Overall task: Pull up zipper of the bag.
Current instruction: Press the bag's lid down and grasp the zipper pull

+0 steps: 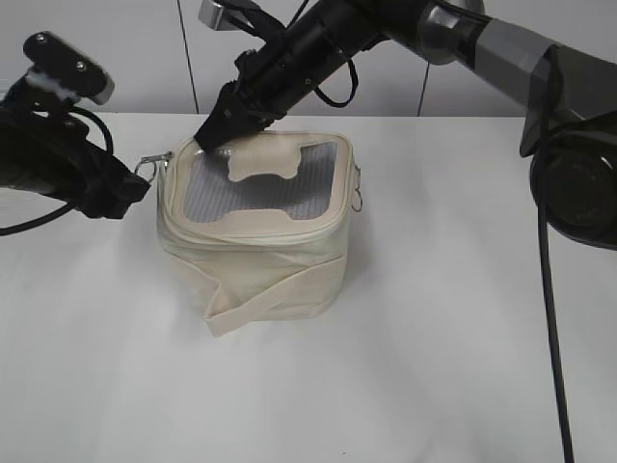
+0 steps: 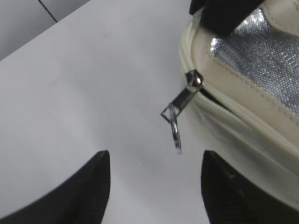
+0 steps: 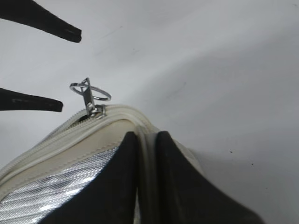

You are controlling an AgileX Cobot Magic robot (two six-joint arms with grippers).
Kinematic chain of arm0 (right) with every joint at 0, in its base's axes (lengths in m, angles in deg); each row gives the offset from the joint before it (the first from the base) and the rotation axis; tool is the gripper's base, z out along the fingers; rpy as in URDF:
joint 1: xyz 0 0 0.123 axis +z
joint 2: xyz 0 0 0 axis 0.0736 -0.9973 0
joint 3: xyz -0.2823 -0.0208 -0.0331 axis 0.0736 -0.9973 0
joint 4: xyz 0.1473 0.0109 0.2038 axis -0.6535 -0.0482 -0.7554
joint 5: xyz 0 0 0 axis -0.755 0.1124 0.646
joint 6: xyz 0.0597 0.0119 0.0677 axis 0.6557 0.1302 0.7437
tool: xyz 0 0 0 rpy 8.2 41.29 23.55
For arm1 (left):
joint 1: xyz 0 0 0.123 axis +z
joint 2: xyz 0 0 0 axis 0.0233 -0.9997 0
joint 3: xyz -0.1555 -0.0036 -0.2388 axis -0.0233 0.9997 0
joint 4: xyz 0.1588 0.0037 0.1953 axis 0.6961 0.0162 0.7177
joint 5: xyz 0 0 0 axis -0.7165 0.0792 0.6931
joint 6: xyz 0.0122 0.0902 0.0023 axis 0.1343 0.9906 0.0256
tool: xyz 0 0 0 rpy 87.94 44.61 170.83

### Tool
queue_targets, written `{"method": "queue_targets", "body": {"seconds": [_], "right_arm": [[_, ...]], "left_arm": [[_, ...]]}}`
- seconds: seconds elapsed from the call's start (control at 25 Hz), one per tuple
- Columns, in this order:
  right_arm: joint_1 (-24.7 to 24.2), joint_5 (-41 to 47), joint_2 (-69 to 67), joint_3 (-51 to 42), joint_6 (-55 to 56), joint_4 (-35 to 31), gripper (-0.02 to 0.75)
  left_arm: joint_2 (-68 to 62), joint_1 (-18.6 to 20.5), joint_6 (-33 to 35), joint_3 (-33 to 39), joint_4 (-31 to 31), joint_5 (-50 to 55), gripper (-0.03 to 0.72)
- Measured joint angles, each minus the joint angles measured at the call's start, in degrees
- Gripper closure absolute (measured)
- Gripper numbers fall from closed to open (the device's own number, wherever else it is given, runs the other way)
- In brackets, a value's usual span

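Right gripper (image 1: pixel 214 132) first: it's down on the back left corner of the bag (image 1: pixel 255 231), fingers (image 3: pixel 184 186) pinched nearly together with the bag's cream rim (image 3: pixel 145 154) squeezed between them. In the right wrist view that strip of rim stands up in the thin gap between the two black pads, so it's clamped on the bag's edge, no question.

Over to the left gripper (image 1: pixel 130 188), hovering just off the bag's left side, low over the table (image 1: pixel 405 367). Its fingers (image 2: pixel 96 186) are spread wide, nothing between them but bare white tabletop. The zipper pull (image 2: pixel 180 102) sits ahead of the opening, apart from both fingertips, not touched.

That pull is a small metal slider at the bag's upper left corner, with a tab and a thin wire ring (image 2: pixel 175 133) dangling off it. From the right wrist camera the slider (image 3: pixel 96 111) sits right on the zipper track, ring (image 3: pixel 93 92) sticking up, and the left gripper's two finger tips show at the far left edge, parted, one above and one below.

The bag itself stands upright near the middle of the table, cream fabric, silvery mesh lid panel (image 1: pixel 260 188), a strap (image 1: pixel 275 299) wrapped across its front. Another ring (image 1: pixel 357 201) hangs on its right side.
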Motion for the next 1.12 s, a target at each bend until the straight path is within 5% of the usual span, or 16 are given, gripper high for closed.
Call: {"method": "queue_targets", "body": {"seconds": [0.6, 0.68, 0.8, 0.88, 1.12], "right_arm": [[0.0, 0.03, 0.0, 0.0, 0.23, 0.0, 0.644], [0.0, 0.03, 0.0, 0.0, 0.23, 0.0, 0.644], [0.0, 0.03, 0.0, 0.0, 0.47, 0.0, 0.644], [0.0, 0.03, 0.0, 0.0, 0.72, 0.0, 0.644], [0.0, 0.03, 0.0, 0.0, 2.66, 0.29, 0.644]], "left_arm": [[-6.0, -0.41, 0.16, -4.68, 0.0, -0.04, 0.253], [-7.52, -0.41, 0.16, -5.69, 0.05, 1.29, 0.332], [-8.44, -0.41, 0.17, -6.63, 0.05, 3.29, 0.573], [-8.35, -0.41, 0.22, -6.81, 0.18, 3.76, 0.668], [-5.11, -0.41, -0.1, -6.81, 0.91, 9.61, 0.697]]}}
